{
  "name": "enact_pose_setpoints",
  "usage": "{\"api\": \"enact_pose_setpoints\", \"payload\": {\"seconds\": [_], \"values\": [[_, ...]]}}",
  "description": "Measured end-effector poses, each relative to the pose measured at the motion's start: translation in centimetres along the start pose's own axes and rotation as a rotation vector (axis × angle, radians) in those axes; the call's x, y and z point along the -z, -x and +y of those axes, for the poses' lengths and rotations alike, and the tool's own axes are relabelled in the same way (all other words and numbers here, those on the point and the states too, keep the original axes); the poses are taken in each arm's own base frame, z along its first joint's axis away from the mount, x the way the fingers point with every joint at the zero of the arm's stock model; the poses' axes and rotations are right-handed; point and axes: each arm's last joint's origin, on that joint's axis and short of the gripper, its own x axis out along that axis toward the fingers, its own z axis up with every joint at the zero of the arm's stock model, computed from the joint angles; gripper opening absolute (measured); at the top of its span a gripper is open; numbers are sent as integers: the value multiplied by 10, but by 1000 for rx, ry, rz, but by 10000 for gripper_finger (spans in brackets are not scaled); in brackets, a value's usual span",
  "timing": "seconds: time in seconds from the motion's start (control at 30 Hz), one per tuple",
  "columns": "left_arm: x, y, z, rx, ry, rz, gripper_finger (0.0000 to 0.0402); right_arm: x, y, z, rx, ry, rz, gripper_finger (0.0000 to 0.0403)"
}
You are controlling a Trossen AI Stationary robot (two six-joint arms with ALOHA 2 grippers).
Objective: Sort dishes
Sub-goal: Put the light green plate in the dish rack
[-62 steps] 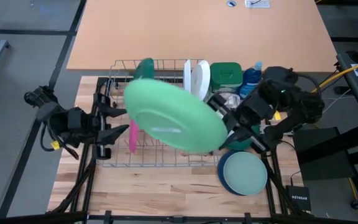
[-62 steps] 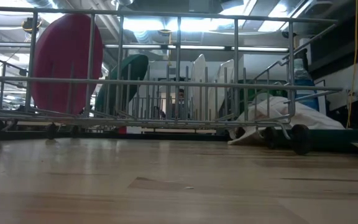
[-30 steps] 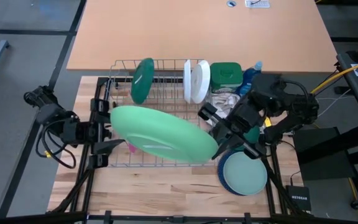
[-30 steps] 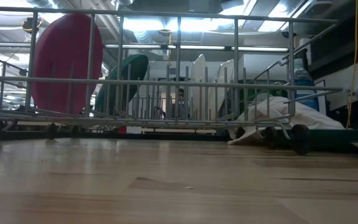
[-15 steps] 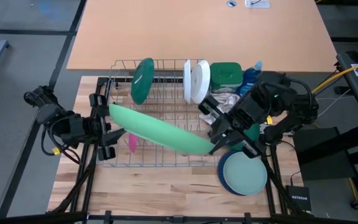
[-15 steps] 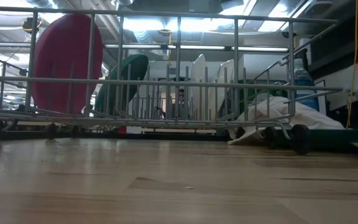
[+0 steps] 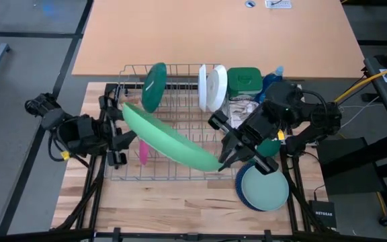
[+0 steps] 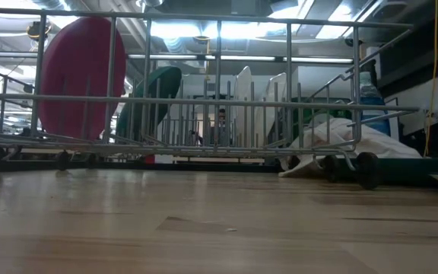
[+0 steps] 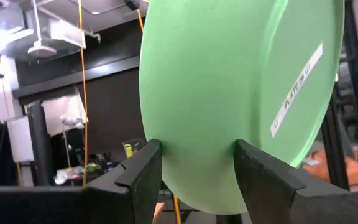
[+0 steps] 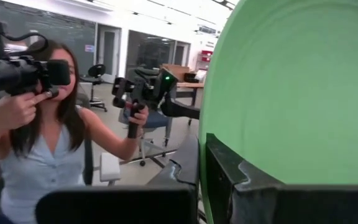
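Tilted nearly on edge now, the light green plate [image 7: 170, 139] nears the rack [image 7: 180, 171], right gripper [image 7: 224, 159] clenched on it, left gripper [image 7: 123, 134] spread; stacked plates [image 7: 264, 188] apparently remain.

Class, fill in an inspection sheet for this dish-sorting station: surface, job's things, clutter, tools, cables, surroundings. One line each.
Surface: wooden table, with a wire rack on it.
Job's things: light green plate tilted over the rack; dark green plate and white plates upright in slots; pink plate on edge; teal plate flat beside the rack.
Clutter: green tub, blue bottle, cloth.
Tools: right tool shut on the light green plate's rim; left tool open, both fingers at the plate's underside.
Cables: yellow cable at right.
Surroundings: a person holding handheld controllers.
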Motion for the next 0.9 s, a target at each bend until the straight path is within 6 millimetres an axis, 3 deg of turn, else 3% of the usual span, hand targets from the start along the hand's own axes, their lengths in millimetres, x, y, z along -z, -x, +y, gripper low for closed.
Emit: {"api": "enact_pose_setpoints", "payload": {"seconds": [0.3, 0.9], "values": [[1, -2, 3, -21, 17, 0, 184, 1, -1, -3, 73, 7, -1, 12], [-6, 2, 19, -65, -329, -3, 184, -4, -1, -5, 91, 43, -55, 12]]}}
